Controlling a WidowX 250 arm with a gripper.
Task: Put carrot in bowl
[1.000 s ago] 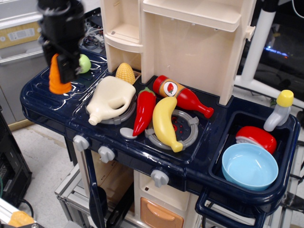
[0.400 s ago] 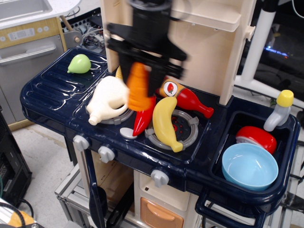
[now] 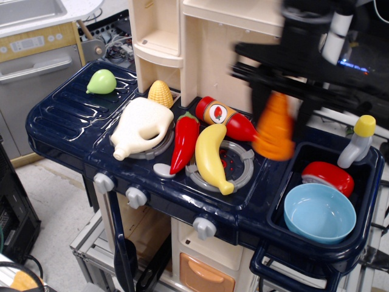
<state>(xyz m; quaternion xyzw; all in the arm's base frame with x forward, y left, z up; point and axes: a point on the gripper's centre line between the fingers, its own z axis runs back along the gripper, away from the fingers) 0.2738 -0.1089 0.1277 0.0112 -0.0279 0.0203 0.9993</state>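
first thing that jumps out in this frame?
The motion-blurred black gripper holding the bright orange carrot in the air, above the right end of the stovetop and just left of the sink. Next is the light blue bowl sitting empty in the sink at lower right, beside a red domed toy. On the burners, the yellow banana and red chili pepper lie side by side.

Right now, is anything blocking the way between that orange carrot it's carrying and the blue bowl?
Nothing visible does. The gripper holds the carrot in the air, left of the sink. The bowl sits open and empty; the red domed toy lies behind it.
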